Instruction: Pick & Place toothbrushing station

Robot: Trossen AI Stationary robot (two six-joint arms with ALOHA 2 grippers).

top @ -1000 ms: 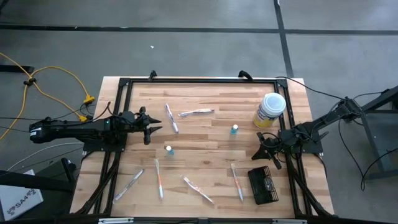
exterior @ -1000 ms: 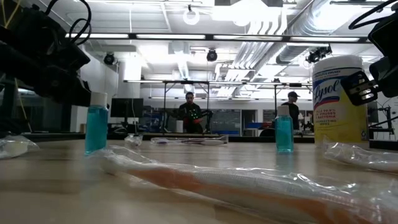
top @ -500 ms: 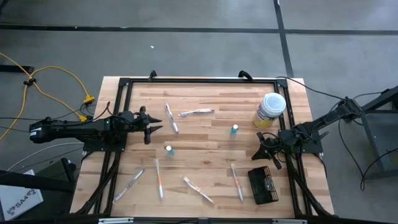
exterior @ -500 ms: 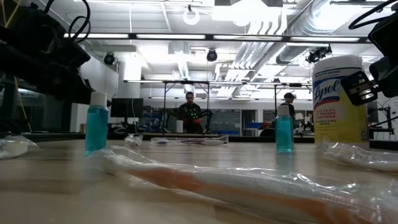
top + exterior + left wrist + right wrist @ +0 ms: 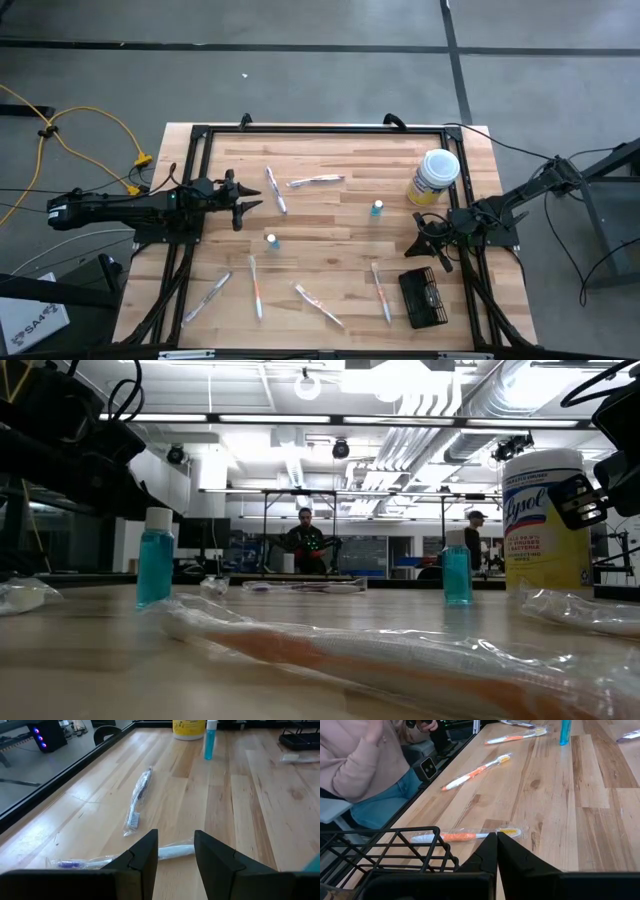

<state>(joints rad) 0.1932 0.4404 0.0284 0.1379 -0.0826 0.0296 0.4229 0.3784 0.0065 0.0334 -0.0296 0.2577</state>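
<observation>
The toothbrushing station, a small black wire-mesh basket (image 5: 423, 298), stands on its base near the table's front right corner; its rim (image 5: 385, 851) shows close in the right wrist view. My right gripper (image 5: 426, 241) is shut and hovers just behind the basket, holding nothing. My left gripper (image 5: 246, 205) is open at the table's left side, just short of a wrapped toothbrush (image 5: 172, 851) that lies flat on the wood. The gripper touches nothing.
A yellow canister (image 5: 435, 177) with a white lid stands at the back right. Two small blue bottles (image 5: 376, 208) (image 5: 271, 241) stand mid-table. Several wrapped toothbrushes (image 5: 318, 304) lie scattered across the wood. A seated person (image 5: 360, 765) is beside the table's front edge.
</observation>
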